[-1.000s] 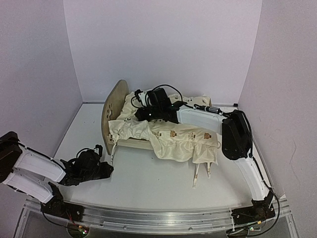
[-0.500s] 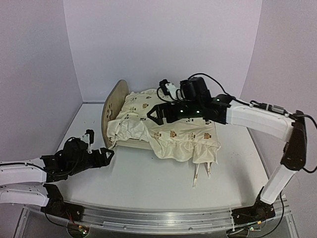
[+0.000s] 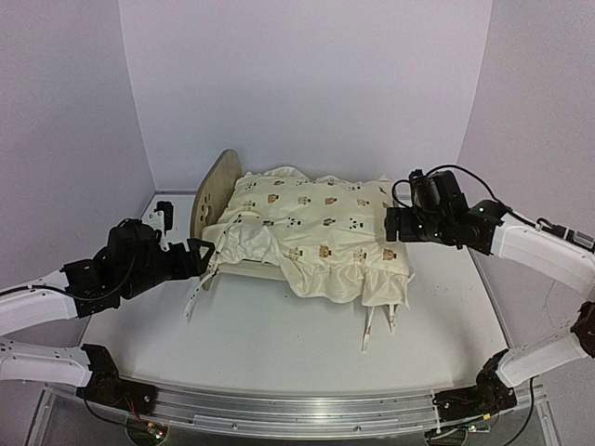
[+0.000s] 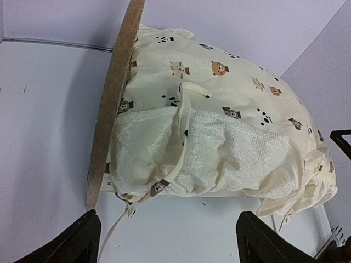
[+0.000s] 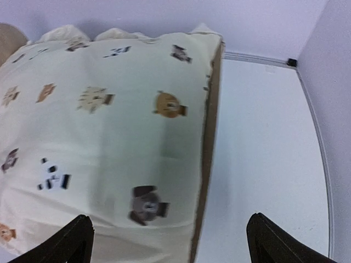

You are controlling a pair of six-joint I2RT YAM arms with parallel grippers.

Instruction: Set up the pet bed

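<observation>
**Both grippers let go and took up the two ends of the bed**

Within the last second the right gripper (image 3: 391, 226) left the middle of the cushion (image 3: 316, 228), where it had been clenched low near the headboard (image 3: 212, 197). It swung out to the foot end. There it hung released, jaws wide, with nothing between them – only cushion and the thin footboard (image 5: 208, 126) edge showed below it. The left gripper (image 3: 199, 254) rose from the near-left of the table (image 3: 279, 353) to the headboard end and also opened, holding nothing.

The pet bed (image 3: 206, 223) stood toward the back of the table, headboard to the left, unmoved. The cushion lay flatter across the top than a second before. Its near side was bunched, though, and spilled over the frame onto the table, with ties (image 3: 379, 325) trailing off the front corner.

So the cushion was on but, by my reading, not seated – the grippers at either end looked placed to pull the near edge straight and tuck it in.
</observation>
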